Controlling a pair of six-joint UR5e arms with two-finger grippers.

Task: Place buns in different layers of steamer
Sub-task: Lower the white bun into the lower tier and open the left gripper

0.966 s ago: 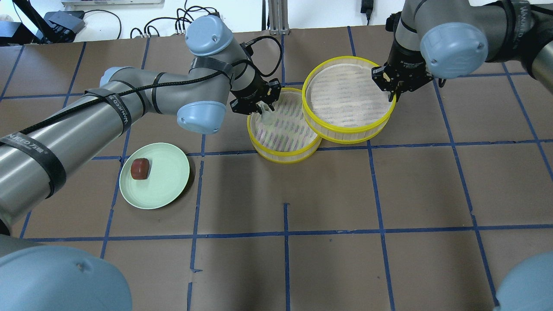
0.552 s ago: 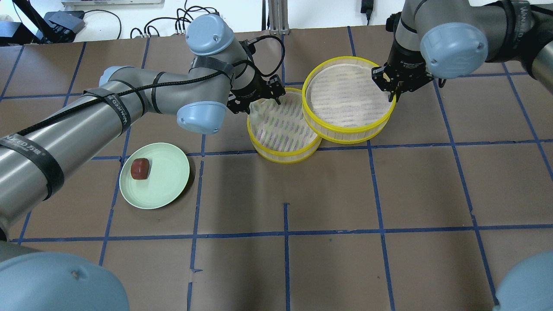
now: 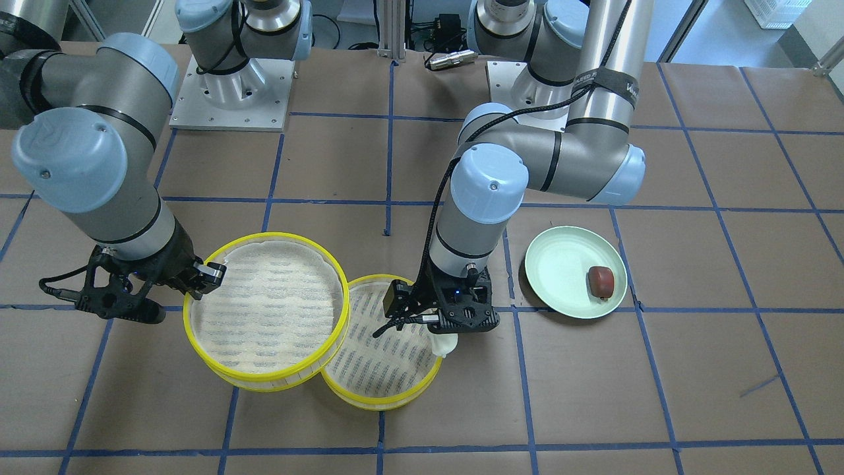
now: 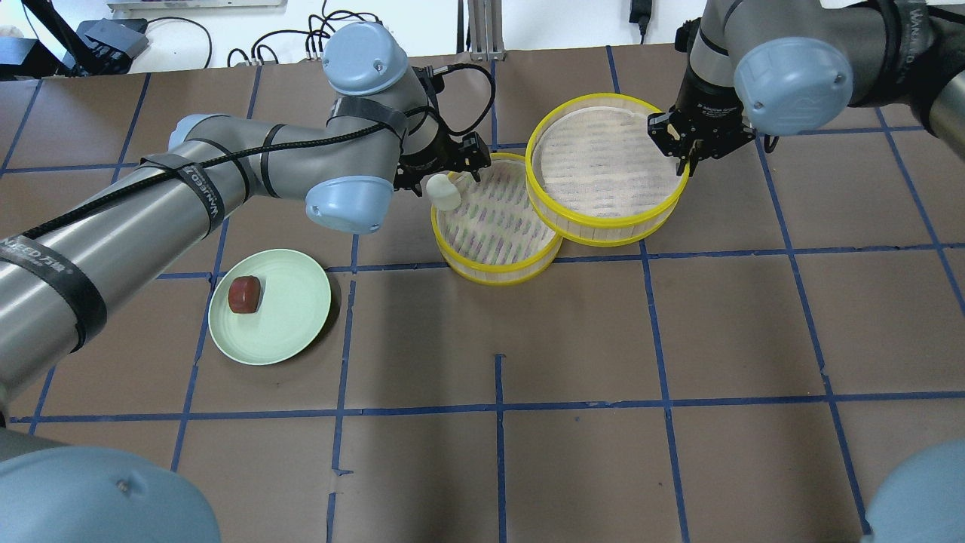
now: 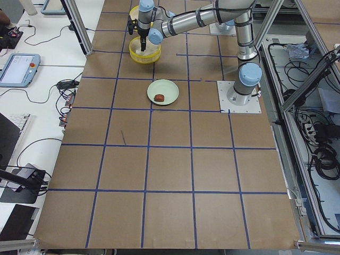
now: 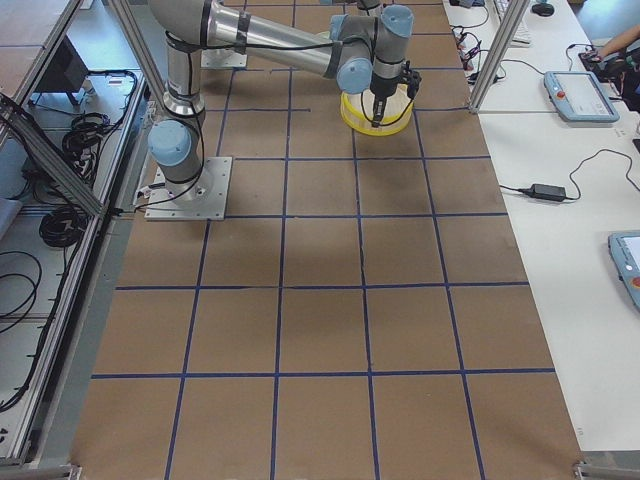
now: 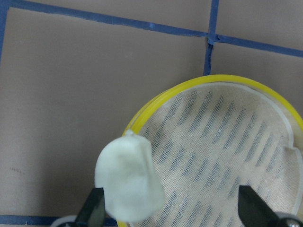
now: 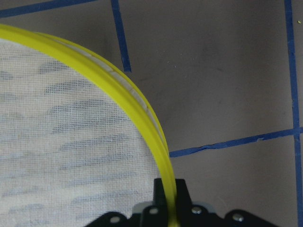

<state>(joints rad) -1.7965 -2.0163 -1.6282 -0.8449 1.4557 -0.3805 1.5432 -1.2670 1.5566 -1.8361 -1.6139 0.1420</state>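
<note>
Near the table's far edge, left gripper (image 7: 171, 208) gapes wide by white bun (image 7: 128, 179) at lower tray (image 4: 497, 270) rim; right gripper (image 8: 166, 194) pinches upper tray (image 4: 603, 228) rim.

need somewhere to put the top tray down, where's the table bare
Bare table: the stretch nearer the robot than both trays, the gap between plate and lower tray, and right of the upper tray. Crowded where the trays overlap and at the lower tray's left rim, by the white bun.
</note>
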